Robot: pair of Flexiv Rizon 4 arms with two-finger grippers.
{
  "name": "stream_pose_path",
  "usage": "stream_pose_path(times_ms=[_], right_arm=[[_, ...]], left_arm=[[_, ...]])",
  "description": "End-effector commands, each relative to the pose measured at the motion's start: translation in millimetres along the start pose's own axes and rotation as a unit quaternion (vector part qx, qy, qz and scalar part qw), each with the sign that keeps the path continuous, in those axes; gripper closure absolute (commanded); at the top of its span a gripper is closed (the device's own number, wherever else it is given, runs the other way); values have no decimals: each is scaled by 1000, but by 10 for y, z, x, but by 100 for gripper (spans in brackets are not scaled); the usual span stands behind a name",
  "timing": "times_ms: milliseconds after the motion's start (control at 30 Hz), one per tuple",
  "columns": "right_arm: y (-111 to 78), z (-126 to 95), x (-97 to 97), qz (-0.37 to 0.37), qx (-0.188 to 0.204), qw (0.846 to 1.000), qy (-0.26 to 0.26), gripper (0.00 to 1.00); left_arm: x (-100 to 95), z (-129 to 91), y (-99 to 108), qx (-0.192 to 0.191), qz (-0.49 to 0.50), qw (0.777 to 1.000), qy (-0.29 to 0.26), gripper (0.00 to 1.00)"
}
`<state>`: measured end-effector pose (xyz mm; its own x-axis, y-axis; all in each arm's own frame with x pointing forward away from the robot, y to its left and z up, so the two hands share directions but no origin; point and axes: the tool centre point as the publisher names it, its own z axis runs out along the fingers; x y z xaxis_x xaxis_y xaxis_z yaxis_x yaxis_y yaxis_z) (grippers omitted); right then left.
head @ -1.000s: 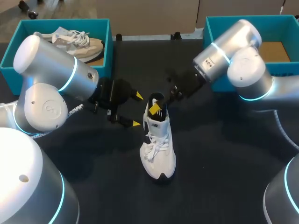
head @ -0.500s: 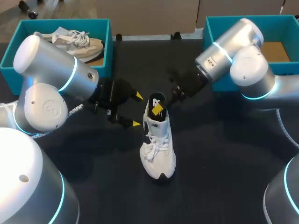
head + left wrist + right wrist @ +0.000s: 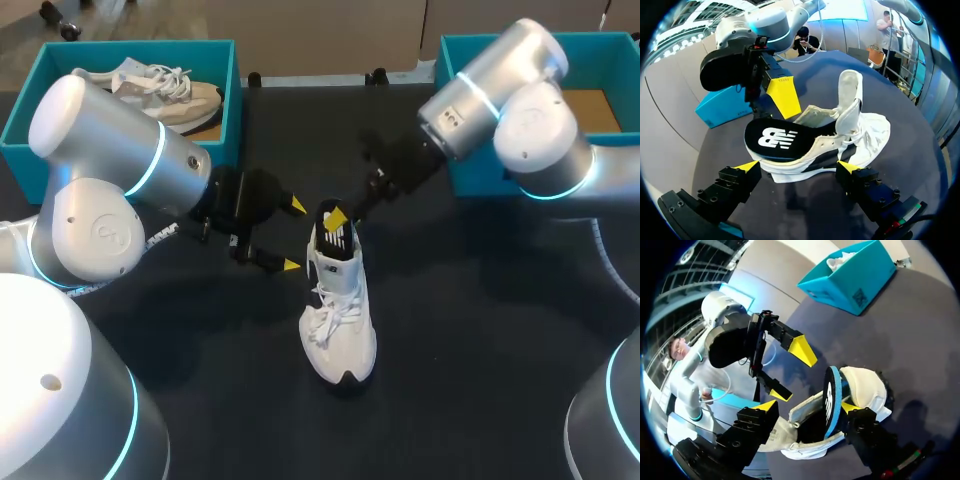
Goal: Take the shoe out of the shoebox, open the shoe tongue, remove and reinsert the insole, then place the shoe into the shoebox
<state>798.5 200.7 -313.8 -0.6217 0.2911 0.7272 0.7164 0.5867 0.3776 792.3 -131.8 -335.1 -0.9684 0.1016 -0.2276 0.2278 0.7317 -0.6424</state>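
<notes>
white shoe [image 3: 340, 325] upright on the table [image 3: 480, 350], long axis near to far, toe toward the robot. insole [image 3: 336, 237] sticking up from its heel, against one finger of wide right gripper [image 3: 807, 406]. left gripper [image 3: 294, 236] wide, empty.

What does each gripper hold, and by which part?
Neither left gripper nor right gripper clamps anything; the insole, heel end raised, only leans on one right finger.

The left arm [image 3: 100, 190] enters from the table's left edge, with the left gripper [image 3: 294, 236] near the middle, fingers spread wide. The right arm [image 3: 505, 95] angles down from the far right corner; the right gripper [image 3: 808, 406] seems equally spread.
</notes>
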Motion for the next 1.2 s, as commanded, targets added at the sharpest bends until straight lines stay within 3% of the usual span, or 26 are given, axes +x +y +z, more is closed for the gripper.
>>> stream_pose_path(times_ms=[33, 167, 233, 400, 500, 933, 1200], right_arm=[[-27, -8, -7, 0, -7, 1000, -6, 31], [21, -14, -56, -6, -11, 1000, -8, 39], [48, -2, -93, -9, -12, 1000, -7, 53], [49, 27, -170, -7, -9, 1000, 3, 76], [49, 25, -201, 1, -1, 1000, 10, 100], [107, -47, -117, 35, 19, 999, 37, 100], [-8, 23, -95, 76, 33, 994, 70, 100]], left_arm=[[4, 5, -10, -3, 0, 1000, 0, 0], [4, 5, -10, -3, 0, 1000, 0, 0], [4, 5, -10, -3, 0, 1000, 0, 0], [4, 5, -10, -3, 0, 1000, 0, 0], [4, 5, -10, -3, 0, 1000, 0, 0], [4, 5, -10, -3, 0, 1000, 0, 0], [4, 5, -10, -3, 0, 1000, 0, 0]])
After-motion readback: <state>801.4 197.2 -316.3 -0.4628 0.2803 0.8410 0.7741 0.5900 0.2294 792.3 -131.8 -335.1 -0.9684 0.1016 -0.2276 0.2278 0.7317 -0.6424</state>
